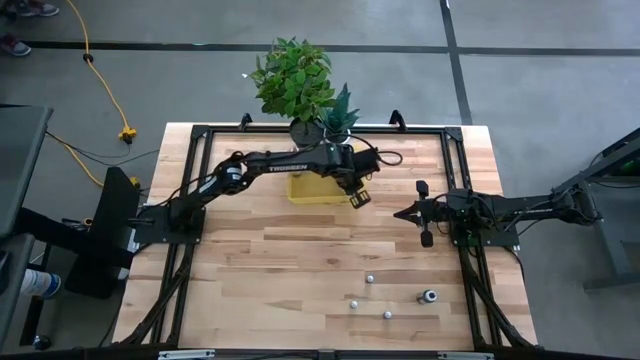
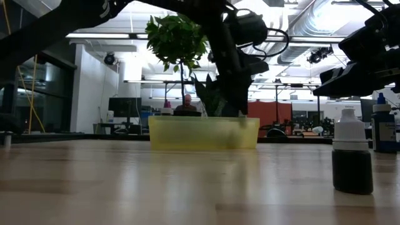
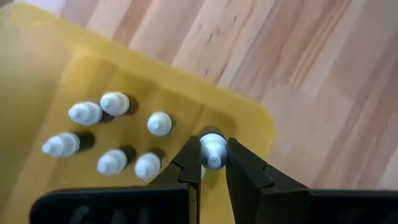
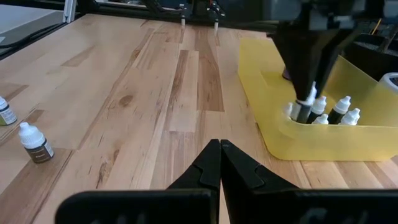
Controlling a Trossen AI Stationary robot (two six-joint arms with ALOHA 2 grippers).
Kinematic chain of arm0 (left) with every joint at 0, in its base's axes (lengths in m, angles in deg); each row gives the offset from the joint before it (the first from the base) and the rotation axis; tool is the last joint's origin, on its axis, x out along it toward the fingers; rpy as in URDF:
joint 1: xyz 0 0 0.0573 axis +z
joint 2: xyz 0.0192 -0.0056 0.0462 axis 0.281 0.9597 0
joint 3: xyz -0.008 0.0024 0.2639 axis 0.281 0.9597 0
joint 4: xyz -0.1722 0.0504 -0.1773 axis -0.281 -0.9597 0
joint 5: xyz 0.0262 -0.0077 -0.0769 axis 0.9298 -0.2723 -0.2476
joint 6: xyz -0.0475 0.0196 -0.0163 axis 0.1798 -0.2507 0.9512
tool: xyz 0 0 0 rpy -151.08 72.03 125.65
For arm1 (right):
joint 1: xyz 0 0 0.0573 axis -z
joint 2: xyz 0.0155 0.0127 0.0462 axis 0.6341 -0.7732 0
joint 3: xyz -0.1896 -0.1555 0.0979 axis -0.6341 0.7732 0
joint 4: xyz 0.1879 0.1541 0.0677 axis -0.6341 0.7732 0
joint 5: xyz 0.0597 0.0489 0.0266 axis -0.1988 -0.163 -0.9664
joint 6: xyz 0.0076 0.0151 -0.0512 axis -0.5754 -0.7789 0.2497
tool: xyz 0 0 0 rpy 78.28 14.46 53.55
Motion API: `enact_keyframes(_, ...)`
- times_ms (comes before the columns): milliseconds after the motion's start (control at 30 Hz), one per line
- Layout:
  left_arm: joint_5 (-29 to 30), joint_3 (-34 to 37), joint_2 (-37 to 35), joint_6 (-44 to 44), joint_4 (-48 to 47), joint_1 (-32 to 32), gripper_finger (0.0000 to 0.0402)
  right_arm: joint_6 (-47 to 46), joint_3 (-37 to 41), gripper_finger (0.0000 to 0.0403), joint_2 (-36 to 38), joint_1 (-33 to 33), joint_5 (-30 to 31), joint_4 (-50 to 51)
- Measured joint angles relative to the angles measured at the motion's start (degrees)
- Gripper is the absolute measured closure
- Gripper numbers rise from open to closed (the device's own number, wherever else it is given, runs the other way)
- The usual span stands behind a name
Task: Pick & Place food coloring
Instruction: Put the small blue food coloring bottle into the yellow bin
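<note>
My left gripper (image 3: 213,163) reaches down into the near right corner of the translucent yellow tray (image 1: 312,190) and is shut on one small food coloring bottle (image 3: 212,148) with a whitish cap. Several more white-capped bottles (image 3: 113,134) stand upright in the tray beside it. Other bottles stand on their bases on the wooden table near its front edge (image 1: 369,278), (image 1: 388,315), one with a darker body (image 1: 429,296). My right gripper (image 4: 219,148) is shut and holds nothing; it hovers over the table's right side (image 1: 410,213), pointing toward the tray. My left gripper pinches the bottle by its white cap (image 3: 213,144), one finger (image 3: 188,163) on each side. The fingers come from above, pointing down. The bottle stands upright (image 4: 303,111) inside the tray corner; the tray wall hides its base.
Two potted plants (image 1: 298,80) stand at the table's far edge just behind the tray. In the low view a dark bottle (image 2: 351,151) stands close to the camera, and a blue one (image 2: 382,128) behind it. Bare wood lies between the tray and the loose bottles.
</note>
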Motion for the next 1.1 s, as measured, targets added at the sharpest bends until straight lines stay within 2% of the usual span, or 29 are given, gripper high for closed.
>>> enact_keyframes(1100,0.65,0.15,3.28,-1.92,1.94,0.09,0.0366,0.00,0.00,0.0402,-0.02,0.00,-0.01,0.03)
